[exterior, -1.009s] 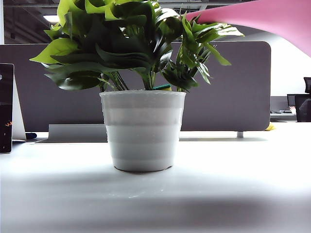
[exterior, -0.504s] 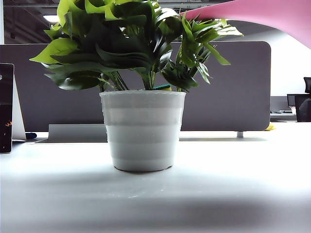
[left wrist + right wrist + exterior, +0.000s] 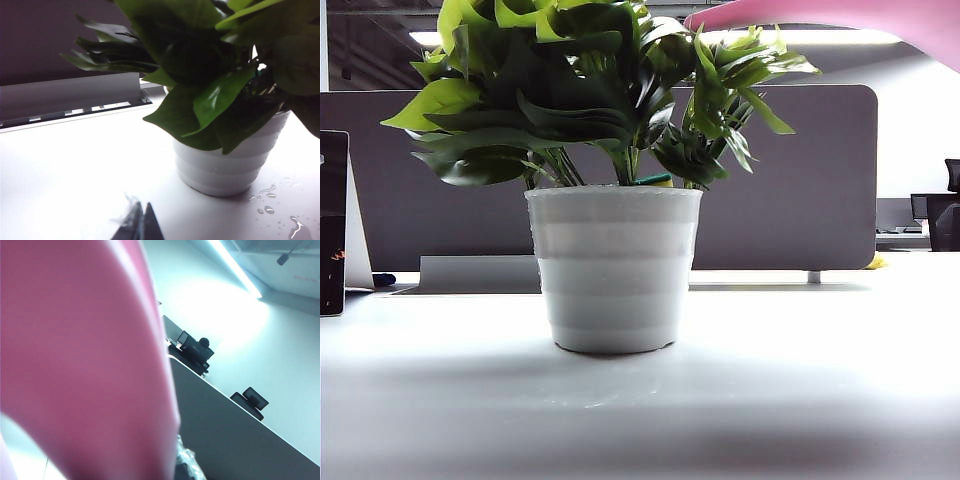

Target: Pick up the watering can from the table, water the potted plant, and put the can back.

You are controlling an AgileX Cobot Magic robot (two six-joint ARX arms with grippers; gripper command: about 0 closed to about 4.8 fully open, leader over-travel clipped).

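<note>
The potted plant [image 3: 613, 200] is parked mid-table [image 3: 800, 380]. The pink watering can [image 3: 840, 14] is held up in the air, spout tip just over the leaves. Right gripper [image 3: 186, 462] is barely seen beside the can, so its state can't be told. Left gripper [image 3: 139, 224] is low near the pot, tips pressed together.

Left hand [image 3: 139, 226]: two dark, thin, pointed fingers [image 3: 151, 227], with a scrap of clear crinkled film on them. Right hand: only a similar clear wrap shows.
</note>
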